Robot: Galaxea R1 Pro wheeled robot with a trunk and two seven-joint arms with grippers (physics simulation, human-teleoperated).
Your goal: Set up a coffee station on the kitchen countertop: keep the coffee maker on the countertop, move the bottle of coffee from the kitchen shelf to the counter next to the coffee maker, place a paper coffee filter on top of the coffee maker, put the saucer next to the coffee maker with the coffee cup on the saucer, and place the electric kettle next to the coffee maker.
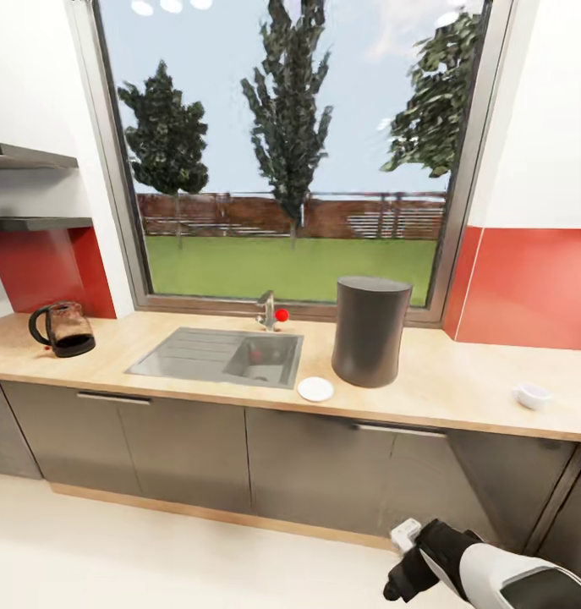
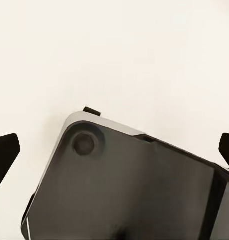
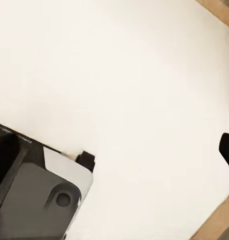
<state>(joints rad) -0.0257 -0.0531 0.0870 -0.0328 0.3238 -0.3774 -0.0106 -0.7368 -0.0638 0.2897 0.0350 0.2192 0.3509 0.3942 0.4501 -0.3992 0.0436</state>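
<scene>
The tall dark coffee maker stands on the kitchen countertop, right of the sink. The white saucer lies bare at its front left. Far to the right, near the counter's front edge, sits the coffee cup. The electric kettle stands at the counter's left end, below the kitchen shelf. The bottle of coffee and the paper coffee filter are out of view. My left gripper and right gripper hang open and empty above the pale floor. The right arm shows low at the right.
An inset steel sink with a tap lies between kettle and coffee maker. Grey cabinet fronts run under the counter, with pale floor before them. A second shelf hangs higher up. My dark base sits below the wrists.
</scene>
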